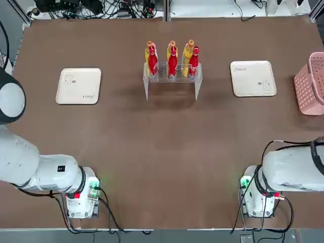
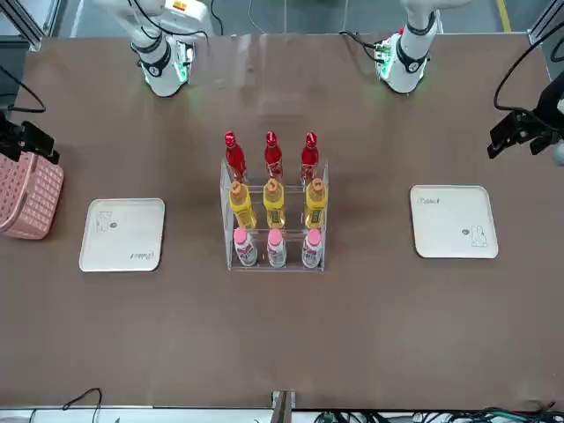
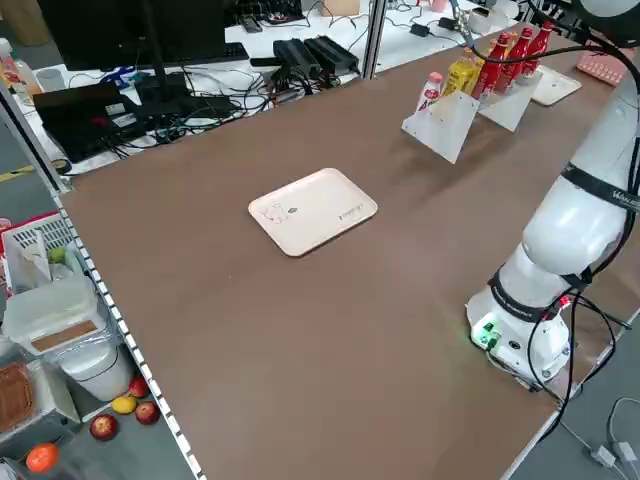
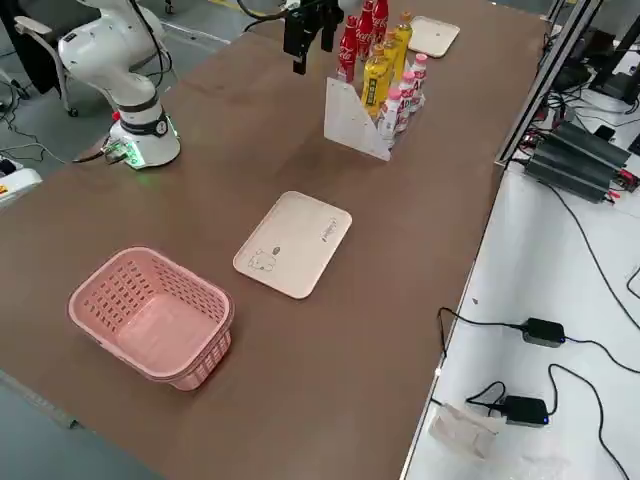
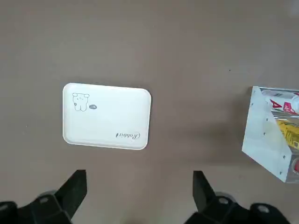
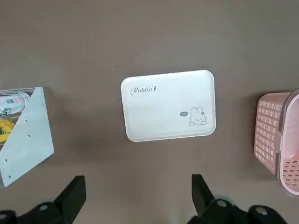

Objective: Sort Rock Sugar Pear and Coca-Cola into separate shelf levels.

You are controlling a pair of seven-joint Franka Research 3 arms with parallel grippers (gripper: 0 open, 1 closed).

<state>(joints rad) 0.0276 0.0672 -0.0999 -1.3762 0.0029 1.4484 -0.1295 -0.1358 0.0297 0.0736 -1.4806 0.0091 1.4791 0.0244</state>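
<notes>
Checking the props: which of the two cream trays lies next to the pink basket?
The cream tray on the robot's right side, beside the pink basket. The other tray lies alone on the left.

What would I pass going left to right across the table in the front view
Pink mesh basket → cream tray → clear acrylic rack holding the bottles → second cream tray.

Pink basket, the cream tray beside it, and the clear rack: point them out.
pink basket (image 4: 150, 315), right side view, inner mesh wall.
cream tray (image 4: 292, 243), right side view, flat middle.
clear rack (image 4: 352, 125), right side view, side panel.
</notes>
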